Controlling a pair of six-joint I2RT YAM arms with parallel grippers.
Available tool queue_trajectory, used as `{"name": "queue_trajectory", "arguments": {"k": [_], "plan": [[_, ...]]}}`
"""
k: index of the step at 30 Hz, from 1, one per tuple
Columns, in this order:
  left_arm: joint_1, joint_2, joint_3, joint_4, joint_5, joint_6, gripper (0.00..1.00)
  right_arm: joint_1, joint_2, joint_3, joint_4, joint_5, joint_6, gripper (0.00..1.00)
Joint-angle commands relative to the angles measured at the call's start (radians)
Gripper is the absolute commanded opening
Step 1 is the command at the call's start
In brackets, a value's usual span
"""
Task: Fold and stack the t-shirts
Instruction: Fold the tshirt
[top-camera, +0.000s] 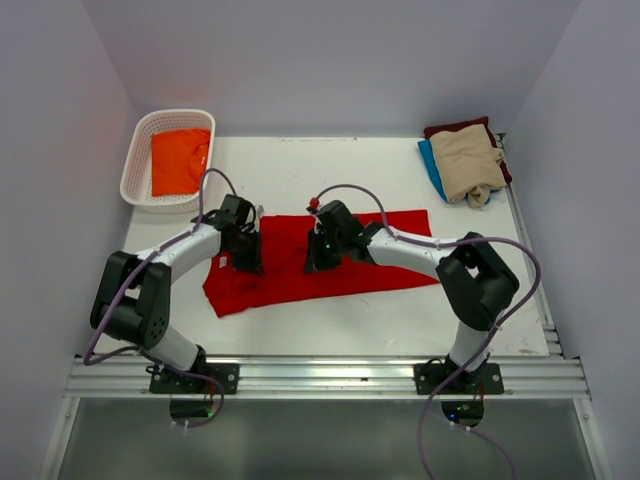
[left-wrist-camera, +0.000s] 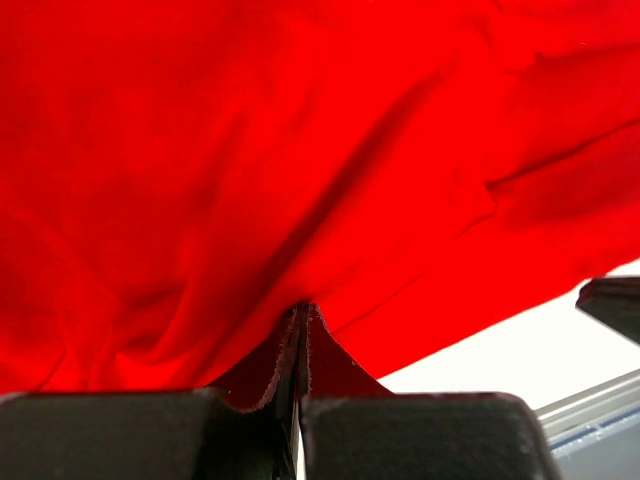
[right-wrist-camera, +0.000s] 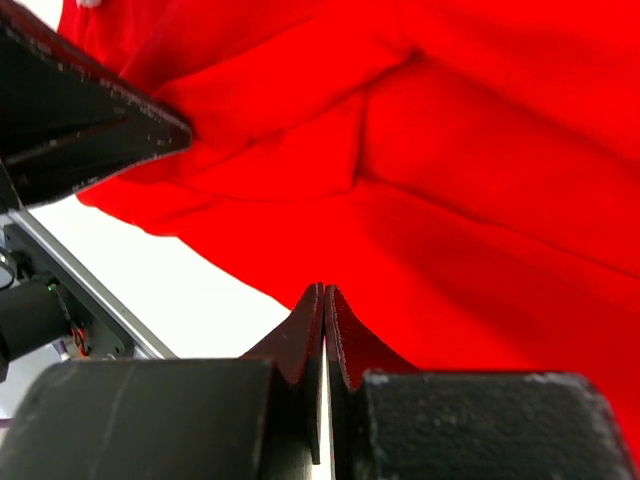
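i am working on the red t-shirt (top-camera: 385, 250), which lies flat on the white table (top-camera: 330, 170) just in front of my two arms. its long axis runs from left to right, and the right end sits a little farther from me than the left end.

my left gripper (top-camera: 243, 262) is pressed together, and in the left wrist view creases in the red cloth run to its tips, but i judge it is empty, just above the cloth. my right gripper (top-camera: 320, 262) is also pressed together above the cloth, and it seems to be empty too.

both grippers are over the left half of the shirt, near each other along the long axis. the left one is near the left end and the right one is near the middle. the right half lies beside and partly under my right forearm.

i think the next fold must go across this long axis, with both hands moving together.

an orange t-shirt (top-camera: 180, 160) waits in the white basket (top-camera: 135, 165) at the far left. the beige t-shirt (top-camera: 468, 160) lies on the maroon (top-camera: 450, 128) and blue (top-camera: 430, 165) ones at the far right, nearer to my right arm.
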Motion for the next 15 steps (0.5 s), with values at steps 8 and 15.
{"name": "queue_trajectory", "arguments": {"k": [8,15], "plan": [[0.008,-0.091,0.013,0.008,-0.134,-0.034,0.00,0.062,0.049,0.096,0.048,0.020,0.024,0.00],[0.019,-0.062,0.010,0.019,-0.131,-0.021,0.00,0.102,0.126,0.164,0.048,0.025,0.032,0.00]]}}
